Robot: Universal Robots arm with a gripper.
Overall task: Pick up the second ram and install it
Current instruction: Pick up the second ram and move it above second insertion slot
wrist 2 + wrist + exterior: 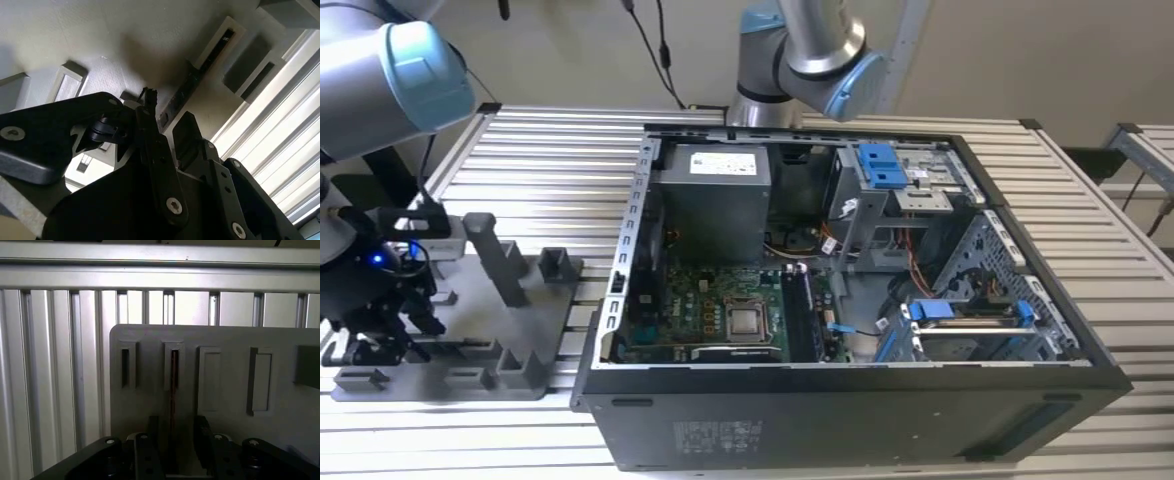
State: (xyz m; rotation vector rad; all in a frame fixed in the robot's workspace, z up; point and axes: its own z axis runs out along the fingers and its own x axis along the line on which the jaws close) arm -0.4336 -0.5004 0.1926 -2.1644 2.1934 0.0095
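First wrist view, looking along the black two-fingered end effector (176,424): released, with fingers (150,455) spread to either side of the second ram (173,375) and a sliver of gap on both flanks, so nothing gripped yet. Stands on its long edge in a narrow raised slot of the grey plastic fixture plate (230,340), second slot in from the plate's edge, on the slatted aluminium surface (50,370). Reads as a thin, flat, long stick of dark circuit board, brownish along its lit edge, and lumpy with small parts where the second wrist view catches the second ram (182,92) running out from between the fingers. Places the end effector (387,335) at the exterior view's left, low over the fixture plate (520,375) and well apart from the open black computer case (854,420). Appears to be the grasp stage of the pick. Worth keeping the stick centred in the gap and the finger faces parallel to its flat sides, closing on the exposed upper part clear of the slot walls; likely to flex or twist if pinched off-centre.
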